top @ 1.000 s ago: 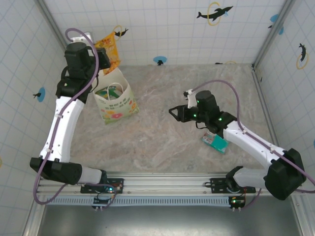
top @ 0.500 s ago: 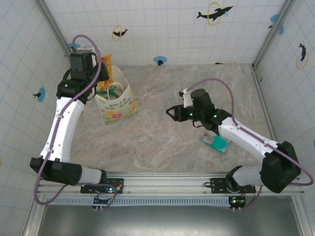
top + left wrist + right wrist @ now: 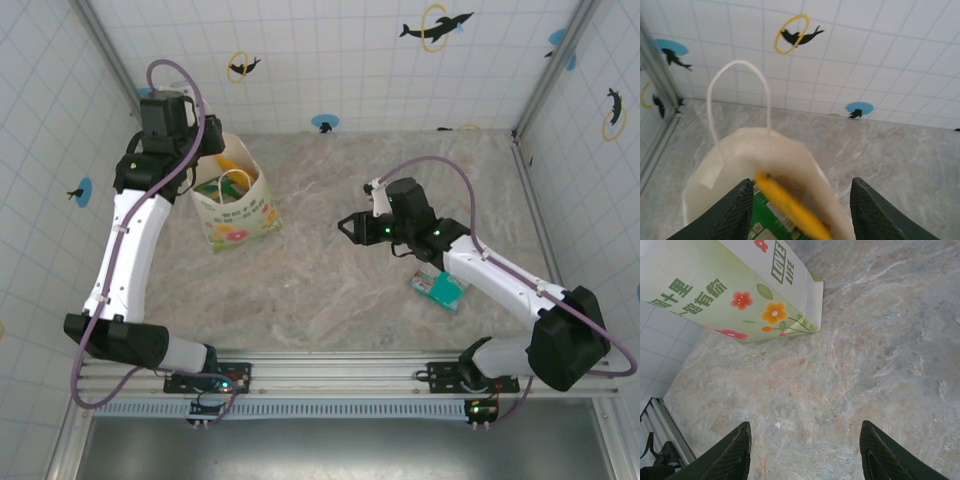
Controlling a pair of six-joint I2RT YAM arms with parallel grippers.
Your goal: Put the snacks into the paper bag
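Observation:
The cream paper bag [image 3: 240, 208] with flower print stands upright at the back left, its mouth open. My left gripper [image 3: 207, 140] hovers just above that mouth, open. In the left wrist view a yellow-orange snack [image 3: 790, 205] lies loose and blurred inside the bag [image 3: 735, 150], over a green packet [image 3: 767, 220], between but apart from my left gripper's [image 3: 802, 182] fingers. A teal-white snack [image 3: 438, 289] lies flat on the table under my right forearm. My right gripper [image 3: 349, 226] is open over bare table right of the bag, with nothing between its fingers [image 3: 742, 440].
The bag's white loop handle [image 3: 735, 67] stands up behind its mouth. Tiled walls close in the marble table [image 3: 330, 290] on three sides, and the bag sits near the left wall. The bag's printed front [image 3: 747, 295] faces my right gripper [image 3: 805, 425].
My left gripper has opened over the bag and let go of the yellow-orange snack, which now sits in the bag's mouth. The right gripper shifted slightly left, then held still.

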